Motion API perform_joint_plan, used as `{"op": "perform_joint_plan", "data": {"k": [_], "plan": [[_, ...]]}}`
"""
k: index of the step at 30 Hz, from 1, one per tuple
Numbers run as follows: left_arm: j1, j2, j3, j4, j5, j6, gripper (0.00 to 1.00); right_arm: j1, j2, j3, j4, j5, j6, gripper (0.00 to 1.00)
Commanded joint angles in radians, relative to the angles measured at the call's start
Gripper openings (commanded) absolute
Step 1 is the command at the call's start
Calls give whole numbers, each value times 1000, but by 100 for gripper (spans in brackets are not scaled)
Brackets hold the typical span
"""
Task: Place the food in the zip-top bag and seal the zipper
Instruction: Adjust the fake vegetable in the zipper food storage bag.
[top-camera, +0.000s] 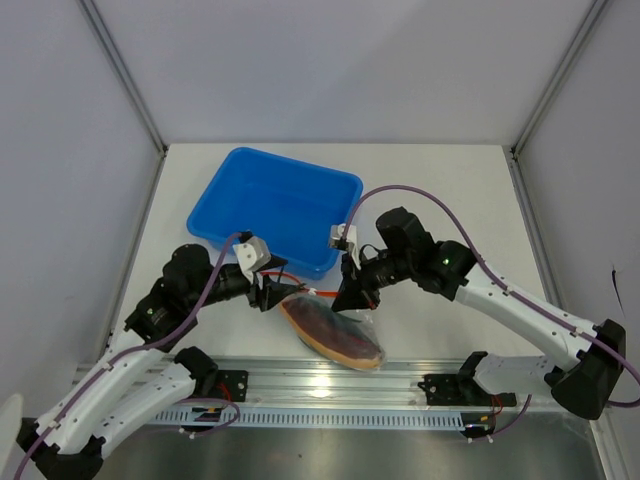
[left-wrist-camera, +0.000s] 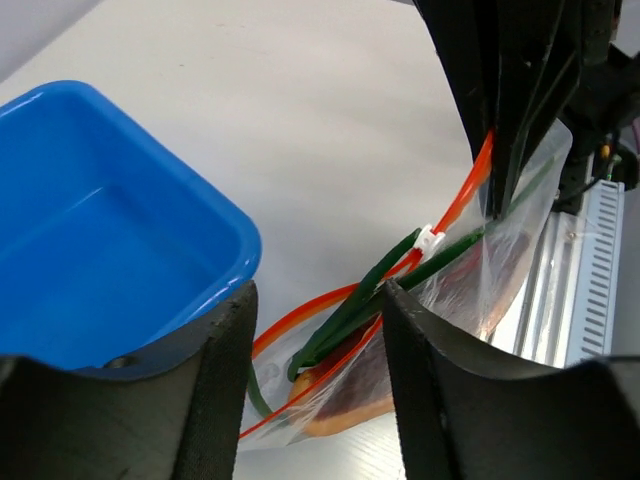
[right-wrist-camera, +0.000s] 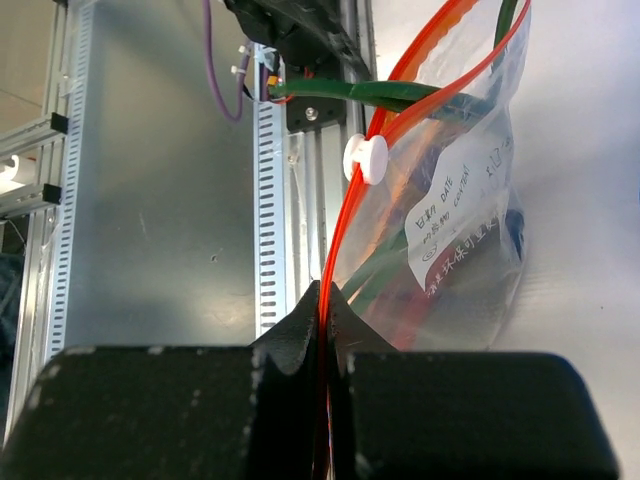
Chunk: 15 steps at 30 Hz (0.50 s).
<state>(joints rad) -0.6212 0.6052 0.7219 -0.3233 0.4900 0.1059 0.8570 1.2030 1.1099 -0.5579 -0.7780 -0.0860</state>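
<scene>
Across the overhead view spreads the white counter (top-camera: 430, 180), with the blue tray (top-camera: 270, 205) on its upper-left part. Along the bottom of the frame runs the ribbed metal rail (top-camera: 330, 385) that carries both arm bases.

Just below the tray's near corner, at centre frame, both arms meet over the zip-top bag (left-wrist-camera: 520, 210), which lies between the tray and the rail. Its mouth is raised toward the tools.

From the left wrist camera I see the left tool (left-wrist-camera: 318, 295) with its fingers well apart. The lower end of the bag's mouth runs through the gap, and I see nothing pinched there.

From the right wrist camera, the right tool (right-wrist-camera: 325, 310) has its fingers closed tight on the zipper (right-wrist-camera: 340, 240), so the orange-red strip rises straight out from between the tips.

Inside the bag lies the oval purple-red and orange slice (top-camera: 335, 340), at lower centre of the overhead view. The long green stems (left-wrist-camera: 370, 295) lie slanting across the bag's mouth, between the two orange-red lines, which stand apart there.

A white label (right-wrist-camera: 450, 215) with printed text sits on the bag's side. The small white slider (right-wrist-camera: 366, 158) rides on the zipper partway along, between the two tools.
</scene>
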Motion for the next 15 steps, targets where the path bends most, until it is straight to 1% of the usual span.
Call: {"op": "perform_joint_plan", "data": {"k": [1, 3, 10, 11, 12, 15], "plan": [[11, 11, 8, 52, 136, 14, 52, -4, -51, 7, 50, -61, -12, 0], [11, 13, 2, 61, 157, 14, 50, -4, -52, 7, 52, -63, -11, 0], [11, -18, -16, 81, 183, 12, 51, -4, -48, 11, 44, -78, -14, 0], [9, -19, -22, 85, 189, 11, 50, -6, -48, 11, 44, -78, -14, 0], [11, -18, -21, 81, 190, 11, 47, -6, -51, 13, 46, -78, -14, 0], [11, -15, -22, 75, 217, 15, 47, -4, -51, 13, 44, -78, -12, 0]]}}
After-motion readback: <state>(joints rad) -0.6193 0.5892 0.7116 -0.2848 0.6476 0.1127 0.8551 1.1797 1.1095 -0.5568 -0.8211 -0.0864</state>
